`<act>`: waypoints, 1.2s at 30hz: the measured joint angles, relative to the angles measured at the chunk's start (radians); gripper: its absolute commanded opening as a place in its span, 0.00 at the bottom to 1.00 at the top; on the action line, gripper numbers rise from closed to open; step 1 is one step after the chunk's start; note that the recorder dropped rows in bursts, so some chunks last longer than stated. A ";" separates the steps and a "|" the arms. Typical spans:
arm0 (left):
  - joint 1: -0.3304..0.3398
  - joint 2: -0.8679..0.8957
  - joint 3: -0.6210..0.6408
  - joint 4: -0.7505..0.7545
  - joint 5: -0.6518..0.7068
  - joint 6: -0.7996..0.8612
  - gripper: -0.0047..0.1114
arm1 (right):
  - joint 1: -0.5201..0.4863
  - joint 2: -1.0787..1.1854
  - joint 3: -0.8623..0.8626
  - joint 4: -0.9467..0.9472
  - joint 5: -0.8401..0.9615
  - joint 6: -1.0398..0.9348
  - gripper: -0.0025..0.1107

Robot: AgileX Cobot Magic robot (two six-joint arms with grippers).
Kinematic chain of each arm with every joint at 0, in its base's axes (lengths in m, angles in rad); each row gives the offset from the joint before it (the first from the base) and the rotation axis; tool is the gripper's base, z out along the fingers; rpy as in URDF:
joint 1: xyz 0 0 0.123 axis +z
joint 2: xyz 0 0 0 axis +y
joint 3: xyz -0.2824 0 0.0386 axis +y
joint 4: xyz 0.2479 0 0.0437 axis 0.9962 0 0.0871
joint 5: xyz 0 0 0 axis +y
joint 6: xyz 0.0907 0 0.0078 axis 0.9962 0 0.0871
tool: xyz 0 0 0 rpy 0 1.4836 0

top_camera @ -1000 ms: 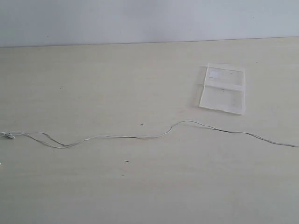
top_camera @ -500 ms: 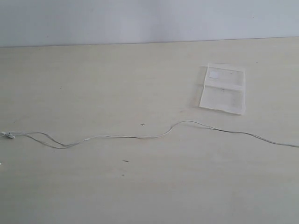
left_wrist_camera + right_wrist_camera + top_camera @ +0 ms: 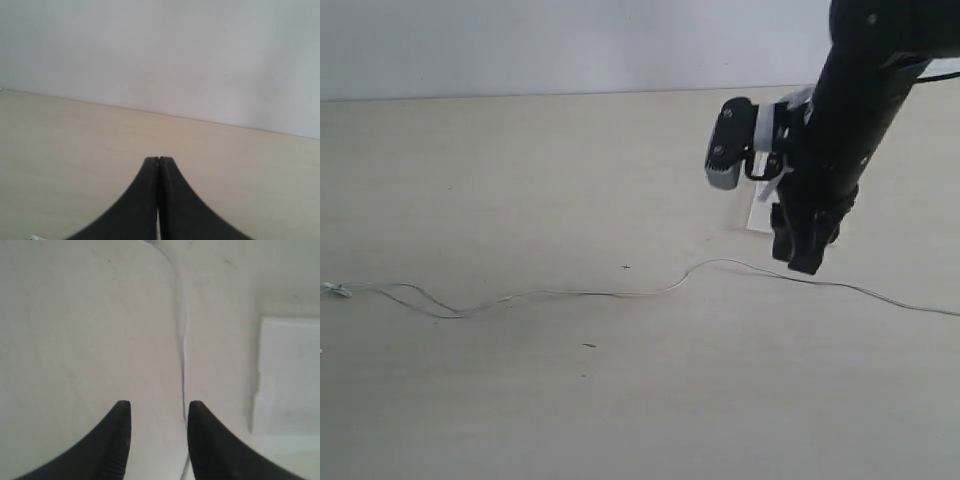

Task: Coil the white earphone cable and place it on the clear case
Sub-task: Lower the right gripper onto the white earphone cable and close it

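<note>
The white earphone cable (image 3: 570, 293) lies stretched across the table, with the earbuds (image 3: 335, 289) at the far left and the other end running off the right edge. My right gripper (image 3: 806, 258) points down well above the cable's right part and is open. In the right wrist view the cable (image 3: 184, 340) runs on the table between the open fingers, untouched. The clear case (image 3: 290, 375) lies beside it; in the exterior view the arm hides all but a corner of the case (image 3: 757, 216). My left gripper (image 3: 159, 159) is shut and empty.
The pale table (image 3: 520, 180) ends at a grey wall (image 3: 570, 40) behind. A small dark mark (image 3: 589, 346) sits in front of the cable. The left wrist view shows table (image 3: 60, 140) and wall, the shut fingers and a bit of something white at the bottom left.
The right arm has come into the exterior view from the upper right and now covers most of the clear case. The cable has not moved.
</note>
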 measured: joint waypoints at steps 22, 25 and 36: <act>0.000 0.000 0.000 0.000 0.000 0.000 0.04 | 0.052 0.191 -0.069 -0.024 -0.194 -0.138 0.50; 0.000 0.000 0.000 0.000 0.000 0.000 0.04 | 0.052 0.205 -0.069 -0.024 -0.217 -0.145 0.50; 0.000 0.000 0.000 0.000 0.000 0.000 0.04 | 0.052 0.268 -0.069 0.036 -0.248 -0.171 0.50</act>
